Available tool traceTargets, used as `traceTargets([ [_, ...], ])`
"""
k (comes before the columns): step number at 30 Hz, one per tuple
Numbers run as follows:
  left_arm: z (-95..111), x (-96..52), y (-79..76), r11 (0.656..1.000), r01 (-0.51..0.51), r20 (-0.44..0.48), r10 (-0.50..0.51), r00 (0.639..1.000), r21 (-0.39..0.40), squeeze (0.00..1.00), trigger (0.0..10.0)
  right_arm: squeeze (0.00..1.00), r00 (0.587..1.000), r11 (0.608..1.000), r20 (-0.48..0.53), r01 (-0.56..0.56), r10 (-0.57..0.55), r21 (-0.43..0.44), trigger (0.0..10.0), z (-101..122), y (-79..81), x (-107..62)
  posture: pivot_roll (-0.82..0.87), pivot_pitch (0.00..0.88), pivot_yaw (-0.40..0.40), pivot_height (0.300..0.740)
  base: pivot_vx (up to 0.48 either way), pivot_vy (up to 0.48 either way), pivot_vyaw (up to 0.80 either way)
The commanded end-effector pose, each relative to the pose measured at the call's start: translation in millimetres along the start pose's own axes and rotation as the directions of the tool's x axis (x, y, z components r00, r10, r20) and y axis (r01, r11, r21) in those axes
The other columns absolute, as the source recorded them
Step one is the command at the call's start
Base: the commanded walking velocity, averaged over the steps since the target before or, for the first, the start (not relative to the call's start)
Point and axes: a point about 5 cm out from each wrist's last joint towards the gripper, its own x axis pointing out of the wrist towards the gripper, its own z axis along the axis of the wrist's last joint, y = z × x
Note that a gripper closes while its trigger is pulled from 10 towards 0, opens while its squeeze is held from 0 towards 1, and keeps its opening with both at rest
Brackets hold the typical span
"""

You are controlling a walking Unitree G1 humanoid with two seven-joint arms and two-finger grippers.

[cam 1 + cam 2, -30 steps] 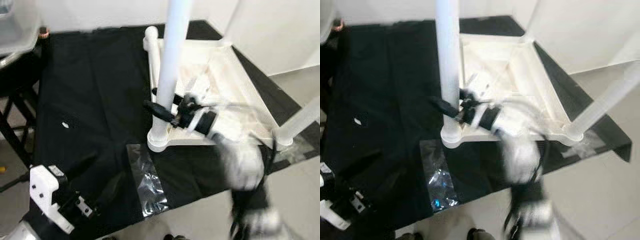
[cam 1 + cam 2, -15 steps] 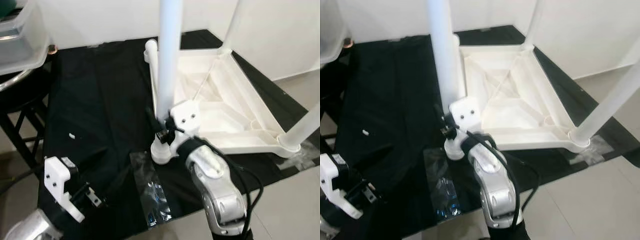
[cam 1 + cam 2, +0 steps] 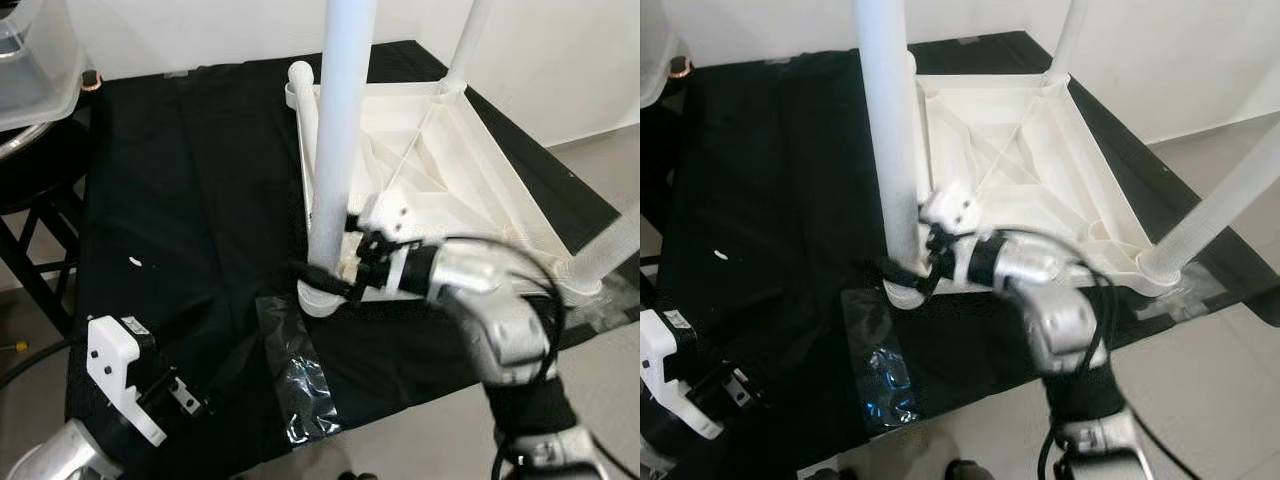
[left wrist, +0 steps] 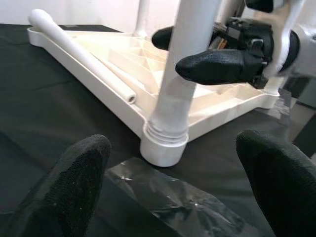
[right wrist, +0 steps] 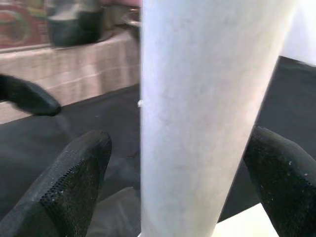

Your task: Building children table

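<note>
Right gripper [image 3: 325, 282]: reaches in from the robot's right at the foot of the near-left table leg [image 3: 338, 130]. Its 2 black fingers [image 4: 217, 65] are spread wide, 1 on each side of the white tube; in the right wrist view the leg [image 5: 207, 113] stands between the fingertips [image 5: 74, 177] with a gap on either side, so the fingers straddle it and do not clamp it. Whether a finger touches the tube cannot be told.

Table leg: upright, seated in the round threaded socket [image 4: 165, 143] at the near-left corner of the upturned white plastic tabletop [image 3: 450, 190]. The tabletop lies underside up, ribs showing, on a black cloth [image 3: 190, 190] spread over a work table.

Other legs: 1 stands in the far-right corner [image 3: 468, 45]; 1 stands in the near-right corner [image 3: 612, 245]. A 4th white leg [image 4: 81, 49] lies loose along the tabletop's left rim, its rounded end at the far-left corner [image 3: 300, 72].

Clear tape [image 3: 300, 375]: a crumpled strip stuck on the black cloth just in front of the socket, running toward the cloth's near edge. More tape [image 3: 1170, 295] lies at the near-right corner.

Left gripper [image 4: 168, 197]: low over the near-left part of the cloth, fingers [image 4: 79, 182] wide apart and holding nothing, pointed at the socket and the tape.

Small white fleck [image 3: 134, 262]: on the cloth, left of the tabletop. Clear plastic bin [image 3: 35, 60]: on a dark stand beyond the cloth's far-left corner.
</note>
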Motion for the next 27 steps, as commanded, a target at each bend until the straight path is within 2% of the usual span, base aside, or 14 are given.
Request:
traceTargets([
  [1,0,-1.4,-2.4,1.000,-0.001,-0.007,0.001,1.000,0.004,0.00,10.0,0.00,1.000,1.000,0.010,-0.018,0.018,-0.007,10.0,0,-5.0,0.9,0.10,0.246,-0.051,0.740,0.000,0.000,0.00],
  [3,0,-2.6,-3.7,1.000,-0.001,-0.015,0.001,1.000,0.006,0.00,10.0,0.00,1.000,1.000,0.021,0.000,0.000,-0.026,10.0,8,-26.2,3.0,0.11,0.254,-0.053,0.740,0.000,0.000,0.00],
  [4,0,-2.6,-3.7,1.000,-0.001,-0.015,0.001,1.000,0.006,0.00,10.0,0.00,1.000,1.000,0.021,0.000,0.000,-0.026,10.0,8,-26.2,3.0,0.11,0.254,-0.053,0.740,0.000,0.000,0.00],
  [6,1,-5.1,-5.7,1.000,-0.003,-0.024,0.003,1.000,0.010,0.00,10.0,0.00,0.998,0.999,0.042,-0.040,0.041,-0.036,10.0,17,-38.3,4.4,0.13,0.267,-0.055,0.740,0.000,0.000,0.00],
  [7,1,-5.1,-5.7,1.000,-0.003,-0.024,0.003,1.000,0.010,0.00,10.0,0.00,0.998,0.999,0.042,-0.040,0.041,-0.036,10.0,17,-38.3,4.4,0.13,0.267,-0.055,0.740,0.000,0.000,0.00],
  [9,2,-8.0,-6.5,1.000,-0.011,-0.029,0.012,1.000,0.014,0.00,10.0,0.00,0.986,0.986,0.043,-0.159,0.161,-0.043,10.0,24,-40.2,4.6,0.14,0.272,-0.060,0.740,0.000,0.000,0.00],
  [10,2,-8.0,-6.5,1.000,-0.011,-0.029,0.012,1.000,0.014,0.00,10.0,0.00,0.986,0.986,0.043,-0.159,0.161,-0.043,10.0,24,-40.2,4.6,0.14,0.272,-0.060,0.740,0.000,0.000,0.00],
  [12,3,-10.3,-6.5,1.000,-0.018,-0.035,0.019,0.999,0.015,0.00,10.0,0.00,0.971,0.970,0.015,-0.236,0.238,-0.055,10.0,25,-41.2,4.8,0.14,0.279,-0.060,0.740,0.000,0.000,0.00],
  [15,2,-11.5,-7.2,1.000,-0.020,-0.040,0.021,0.999,0.014,0.00,10.0,0.00,0.966,0.965,0.022,-0.257,0.259,-0.052,10.0,28,-44.7,6.6,0.14,0.281,-0.059,0.740,0.000,0.000,0.00],
  [16,2,-11.5,-7.8,1.000,-0.019,-0.041,0.020,0.999,0.013,0.00,10.0,0.00,0.962,0.962,0.039,-0.268,0.270,-0.050,0.0,30,-47.3,7.2,0.14,0.281,-0.058,0.740,0.000,0.000,0.00],
  [23,2,-10.4,-8.1,1.000,-0.019,-0.039,0.020,0.999,0.013,0.00,10.0,0.00,0.945,0.946,0.052,-0.322,0.324,-0.039,0.0,28,-49.8,4.1,0.14,0.273,-0.058,0.740,0.000,0.000,0.00],
  [27,1,-8.3,-8.4,1.000,-0.017,-0.035,0.017,0.999,0.011,0.00,10.0,0.00,0.936,0.938,0.055,-0.347,0.347,-0.012,0.0,20,-45.1,-6.7,0.13,0.261,-0.059,0.740,0.000,0.000,0.00],
])
